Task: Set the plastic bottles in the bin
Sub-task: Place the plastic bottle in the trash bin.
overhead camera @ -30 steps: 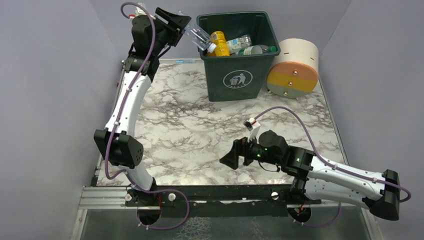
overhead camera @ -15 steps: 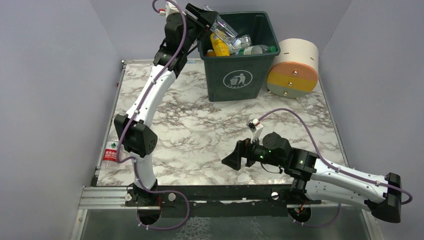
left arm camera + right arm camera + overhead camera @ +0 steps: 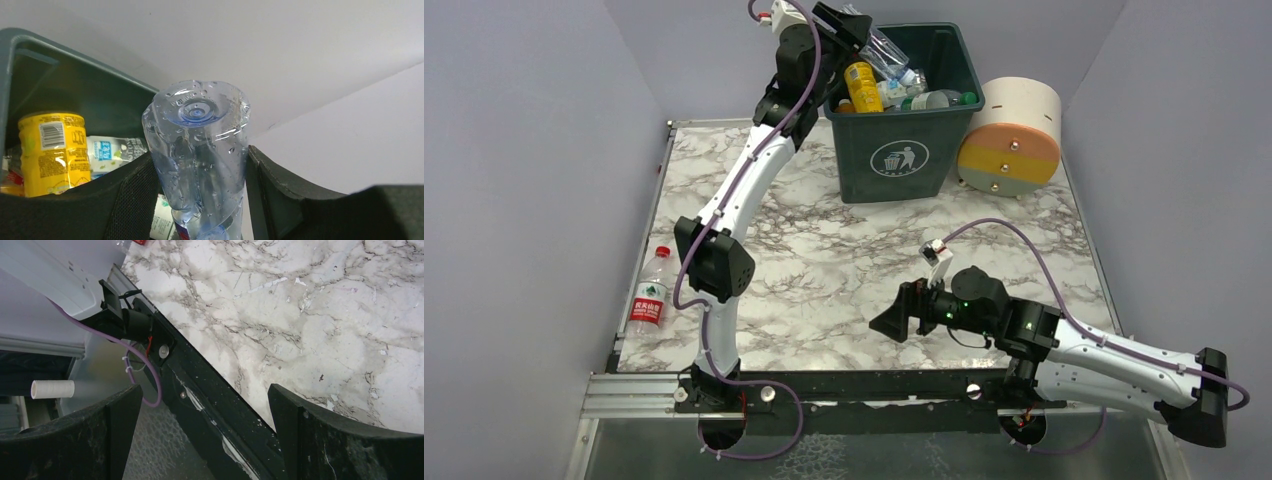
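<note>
**Top view.** Step in hand: dropping one bottle into the bin [image 3: 899, 155]. The left gripper [image 3: 856, 28] hangs over the bin's far-left corner, clamped on a clear bottle [image 3: 886, 46] that tilts down over the opening, above the bottles lying inside. A red-labelled bottle [image 3: 650, 298] lies on the table [image 3: 824, 250] at its left edge, toward the near corner (the only one I can see outside the bin). The right gripper [image 3: 892, 320] hovers low over the near middle of the table, jaws spread wide, nothing in them.

**Left wrist view.** The clear bottle sits base-first toward the camera, droplets inside. Both pads [image 3: 131, 200] press its sides, jaws partway closed. Beneath it are the bin's dark wall and a yellow bottle [image 3: 50, 150], among others.

**Right wrist view.** The fingers [image 3: 75, 440] stand far apart, with only bare marble and the front rail between them.

**Judgement.** The bottle looks to be over the opening, so the next move is simply to part the left jaws. After that, the bottle at the left edge is left to fetch.
</note>
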Controlling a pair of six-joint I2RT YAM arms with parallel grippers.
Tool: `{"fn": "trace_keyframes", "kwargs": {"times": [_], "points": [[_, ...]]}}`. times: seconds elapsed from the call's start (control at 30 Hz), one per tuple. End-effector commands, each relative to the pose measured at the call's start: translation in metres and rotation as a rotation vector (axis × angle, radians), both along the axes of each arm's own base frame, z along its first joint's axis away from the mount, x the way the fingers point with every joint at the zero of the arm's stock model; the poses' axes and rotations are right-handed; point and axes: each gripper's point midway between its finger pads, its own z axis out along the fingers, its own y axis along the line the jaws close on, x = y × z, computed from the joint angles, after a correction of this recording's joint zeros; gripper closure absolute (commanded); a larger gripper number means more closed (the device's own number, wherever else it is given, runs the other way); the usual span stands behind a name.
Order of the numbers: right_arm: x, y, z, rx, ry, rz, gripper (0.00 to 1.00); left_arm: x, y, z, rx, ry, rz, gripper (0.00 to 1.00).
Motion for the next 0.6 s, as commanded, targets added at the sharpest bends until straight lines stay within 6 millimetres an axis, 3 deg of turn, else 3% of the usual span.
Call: {"fn": "trace_keyframes", "kwargs": {"times": [0.0, 0.23, 0.43, 0.47, 0.5, 0.57], "points": [[0.001, 0.005, 0.003, 0.002, -0.011, 0.012, 0.01, 0.007, 0.005, 0.014, 0.006, -0.065, 0.045, 0.38], [0.002, 0.008, 0.003, 0.003, -0.014, 0.017, 0.01, 0.012, -0.01, -0.002, 0.074, -0.06, -0.021, 0.36], [0.002, 0.01, 0.003, -0.001, -0.013, 0.023, 0.0, 0.012, -0.011, -0.013, 0.128, -0.038, -0.027, 0.29], [0.002, 0.01, 0.003, 0.0, -0.013, 0.026, 0.0, 0.011, -0.01, -0.014, 0.138, -0.038, -0.027, 0.22], [0.002, 0.01, 0.003, -0.001, -0.015, 0.026, 0.0, 0.01, -0.01, -0.013, 0.142, -0.041, -0.026, 0.06], [0.002, 0.011, 0.003, -0.001, -0.014, 0.026, 0.01, 0.008, -0.008, -0.01, 0.151, -0.047, -0.026, 0.01]]}}
